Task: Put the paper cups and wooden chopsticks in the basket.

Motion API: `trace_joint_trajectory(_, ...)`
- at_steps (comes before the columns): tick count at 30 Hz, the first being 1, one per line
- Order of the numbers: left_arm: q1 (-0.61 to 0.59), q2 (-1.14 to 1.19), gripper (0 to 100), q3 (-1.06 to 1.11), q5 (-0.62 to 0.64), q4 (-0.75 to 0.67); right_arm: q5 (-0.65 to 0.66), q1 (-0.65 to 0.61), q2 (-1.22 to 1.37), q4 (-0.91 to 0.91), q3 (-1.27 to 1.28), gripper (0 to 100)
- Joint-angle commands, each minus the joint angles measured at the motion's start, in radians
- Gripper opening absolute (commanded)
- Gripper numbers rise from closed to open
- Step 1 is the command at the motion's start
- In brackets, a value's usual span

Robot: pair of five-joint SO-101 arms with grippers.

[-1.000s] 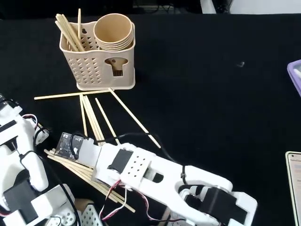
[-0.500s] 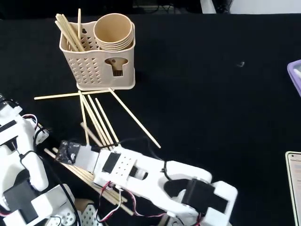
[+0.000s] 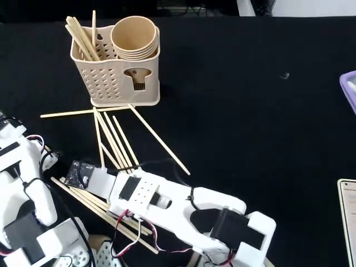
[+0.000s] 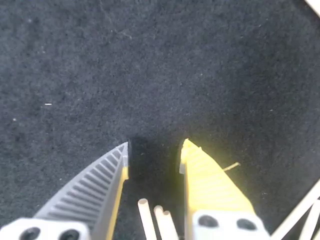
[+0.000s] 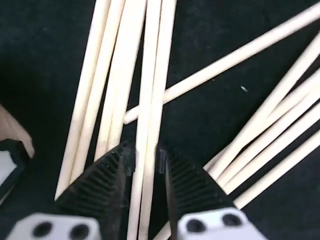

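Paper cups [image 3: 133, 36] and some chopsticks [image 3: 83, 39] are in the basket [image 3: 111, 83] already, but loose chopsticks [image 3: 113, 139] litter the desk [image 3: 250, 139], right hand [image 5: 146, 155] pinching a pair, left hand [image 4: 152, 150] gaping open.

One basket [image 3: 119, 83] on the table [image 3: 250, 111], just the one. Inside it a single stack of paper cups [image 3: 134, 36]; I count four, maybe five rims, too tight to settle. Chopsticks [image 3: 82, 38] standing beside the stack: five at least. Now the loose chopsticks [image 3: 158, 139] on the table: one crosswise, one long slanted one, at least five fanned out, and a bundle of four or more, part hidden under my arm. Two of them run between the jaws of my right tool [image 5: 146, 155]. Three stick ends sit at my left tool [image 4: 154, 150]. Two tools, two arms. One purple object [image 3: 349, 89], one white card [image 3: 347, 217].
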Motion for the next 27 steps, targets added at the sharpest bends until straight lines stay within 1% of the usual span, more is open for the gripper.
trace_joint_trajectory(1, -0.010, -0.015, 18, -0.022, 0.005, -0.009, -0.006, -0.011, 0.001, 0.044, -0.064, 3.4)
trace_joint_trajectory(4, -0.010, -0.015, 18, -0.022, 0.005, -0.009, -0.012, -0.012, 0.001, 0.123, -0.130, 7.9)
trace_joint_trajectory(8, -0.010, -0.015, 18, -0.022, 0.005, -0.009, -0.012, -0.017, 0.001, 0.226, -0.206, 21.4)
trace_joint_trajectory(11, -0.010, -0.015, 18, -0.022, 0.005, -0.009, -0.012, -0.020, 0.002, 0.241, -0.213, 29.0)
trace_joint_trajectory(13, -0.010, -0.015, 18, -0.022, 0.005, -0.009, -0.014, -0.043, 0.002, 0.242, -0.209, 29.4)
trace_joint_trajectory(16, -0.013, -0.015, 18, -0.022, 0.005, -0.009, -0.026, -0.097, 0.001, 0.252, -0.202, 26.6)
trace_joint_trajectory(21, -0.039, -0.023, 18, -0.024, 0.008, -0.009, -0.064, -0.098, -0.013, 0.249, -0.189, 25.6)
trace_joint_trajectory(23, -0.079, -0.026, 18, -0.035, 0.012, -0.009, -0.091, -0.107, -0.013, 0.233, -0.185, 25.6)
trace_joint_trajectory(25, -0.150, -0.017, 18, -0.068, 0.015, -0.006, -0.130, -0.121, -0.007, 0.213, -0.177, 25.6)
trace_joint_trajectory(27, -0.223, -0.015, 18, -0.093, 0.058, -0.009, -0.160, -0.135, -0.005, 0.193, -0.168, 25.4)
